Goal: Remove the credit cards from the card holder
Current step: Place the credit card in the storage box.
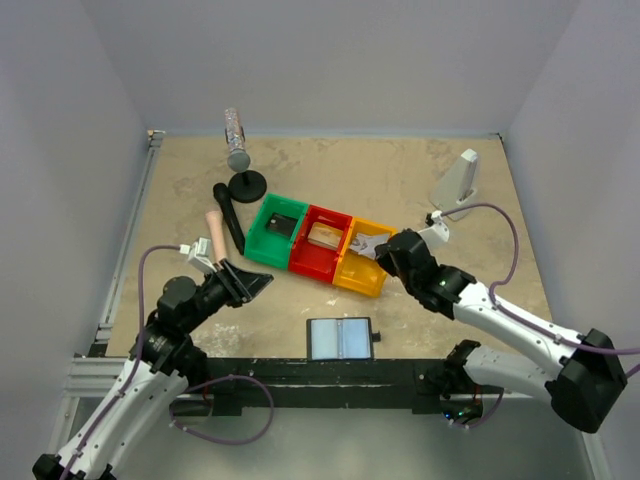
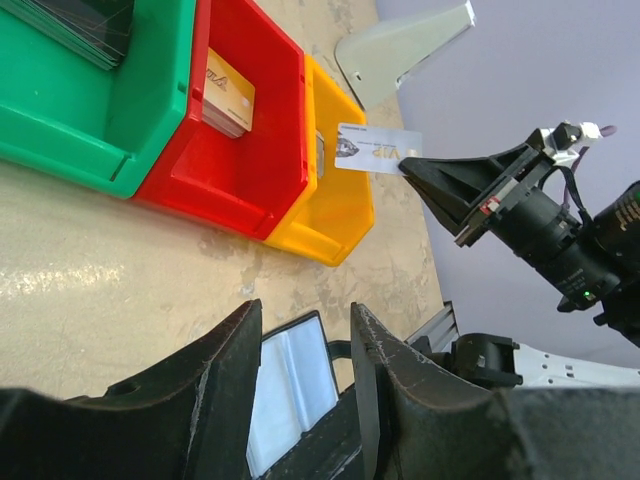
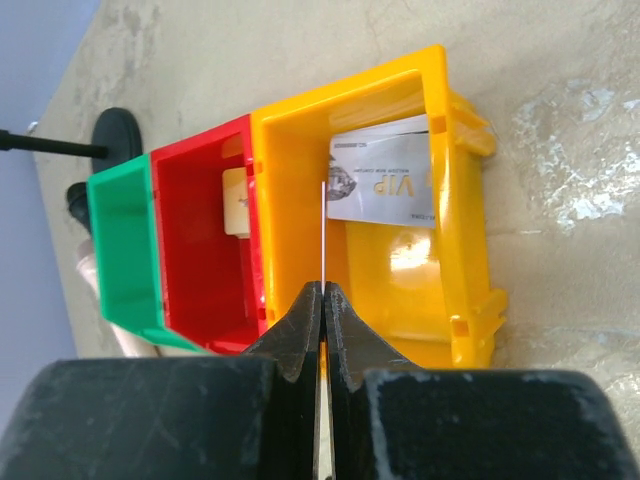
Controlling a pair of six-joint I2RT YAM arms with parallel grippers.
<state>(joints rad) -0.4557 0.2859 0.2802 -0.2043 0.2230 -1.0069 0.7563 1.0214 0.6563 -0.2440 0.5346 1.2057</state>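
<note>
Top view: the card holder (image 1: 340, 339) lies open on the bench (image 1: 330, 170), at the near edge, centre. The right end effector (image 1: 380, 250) is positioned over the yellow bin (image 1: 362, 280), probably to deposit its load there.

Left wrist view: the left end effector (image 2: 305, 312) has its jaws apart and empty. The holder shows between them.

Right wrist view: the right jaws are clamped together on a credit card (image 3: 323, 225). It is held edge-on above a second card (image 3: 385, 185) lying in the bin.

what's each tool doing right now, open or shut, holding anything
Left tool: open, holding nothing.
Right tool: shut on a white card.
</note>
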